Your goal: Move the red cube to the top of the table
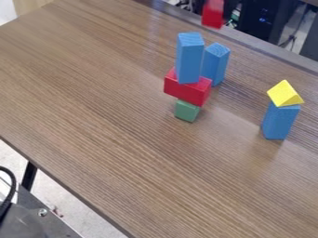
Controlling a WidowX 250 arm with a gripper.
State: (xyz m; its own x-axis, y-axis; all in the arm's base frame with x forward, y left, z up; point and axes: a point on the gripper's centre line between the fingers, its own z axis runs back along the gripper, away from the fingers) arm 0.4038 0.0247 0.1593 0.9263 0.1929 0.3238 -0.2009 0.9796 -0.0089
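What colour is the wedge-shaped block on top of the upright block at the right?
Yellow; the wedge-shaped block shows it in the camera view.

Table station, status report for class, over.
Red cube at view's top edge, support unclear. Possible obstacles: blue block atop red block atop green block; second blue block beside. Yellow prism farther right.

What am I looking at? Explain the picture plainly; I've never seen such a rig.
The machine is one black robot arm with a two-finger claw. This picture comes from a fixed camera looking down at a slant.

On the table, a green block carries a red block, with a blue block upright on top; a second blue block stands behind. To the right, a yellow wedge sits on a third blue block.

At the top edge is a blurred red piece, perhaps the cube; whether it's held, I cannot tell.
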